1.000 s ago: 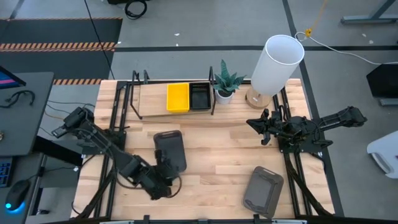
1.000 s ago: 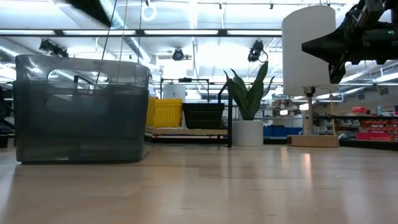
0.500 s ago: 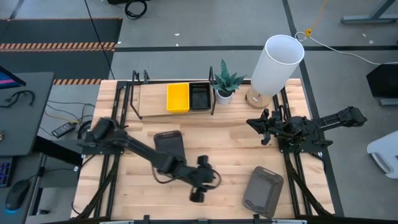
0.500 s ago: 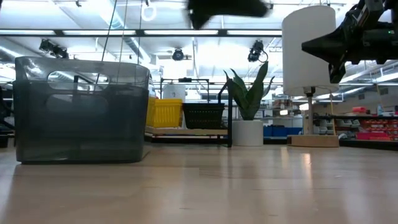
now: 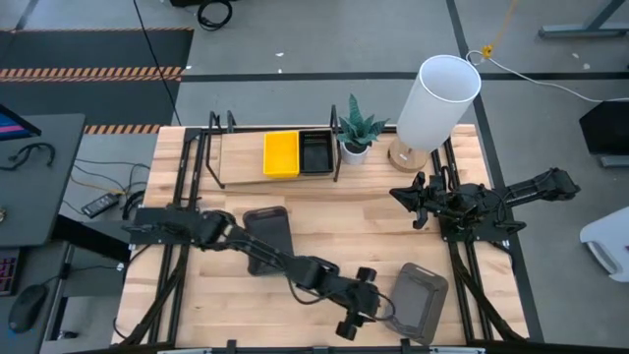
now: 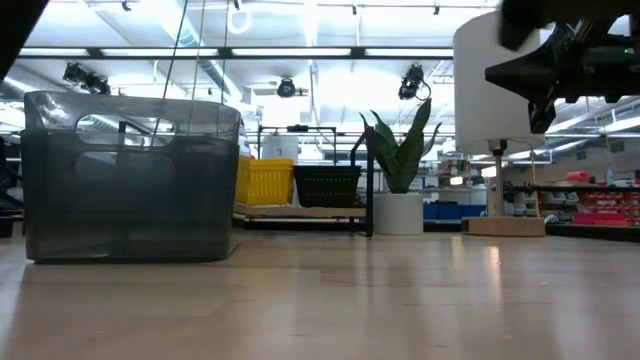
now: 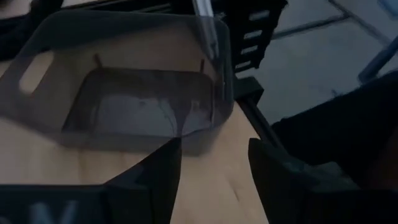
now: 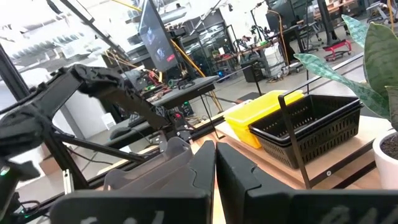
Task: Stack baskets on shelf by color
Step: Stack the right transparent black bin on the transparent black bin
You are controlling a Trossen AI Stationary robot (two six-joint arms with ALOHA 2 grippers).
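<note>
Baskets (image 5: 298, 153) side by side on shelf (image 5: 240, 157)

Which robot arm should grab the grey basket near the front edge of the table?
The left. Its open pincer is right beside that grey basket, while the right pincer waits farther back by the lamp.

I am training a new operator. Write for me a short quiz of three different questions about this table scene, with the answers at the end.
1. True or false: the yellow basket and the black basket stand side by side on the shelf.
2. Multiple choice: the left gripper is beside which thing? A) the plant pot B) the grey basket near the right front corner C) the lamp
3. Fill in: the right gripper hangs near the white ____.

Key: 1 true. 2 B, the grey basket; the left gripper is open. 3 lamp.
</note>
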